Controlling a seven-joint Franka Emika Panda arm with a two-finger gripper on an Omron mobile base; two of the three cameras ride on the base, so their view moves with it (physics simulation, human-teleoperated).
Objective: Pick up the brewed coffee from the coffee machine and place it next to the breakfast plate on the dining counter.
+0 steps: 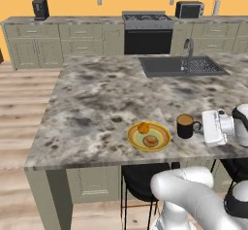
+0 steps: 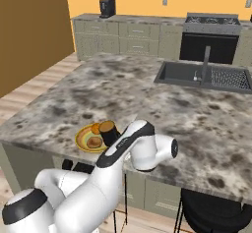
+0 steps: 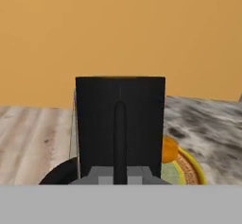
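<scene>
The brewed coffee [image 1: 185, 126] is a black mug with brown liquid, upright just right of the breakfast plate [image 1: 148, 137] near the front edge of the dining counter [image 1: 97, 103]. My gripper [image 1: 199, 126] reaches in from the right and is shut on the mug's side handle. In the hand view the mug [image 3: 120, 119] stands close ahead, its handle between my gripper [image 3: 120, 176], and the plate [image 3: 186, 168] peeks out behind it. I cannot tell whether the mug's base touches the counter. The coffee machine [image 1: 40, 8] stands far back on the wall counter.
An inset sink [image 1: 164, 66] with a faucet [image 1: 189, 49] lies at the island's far right. A stove [image 1: 147, 30] and a microwave [image 1: 189, 9] line the back wall. Black stools [image 1: 140, 183] stand under the island's front edge.
</scene>
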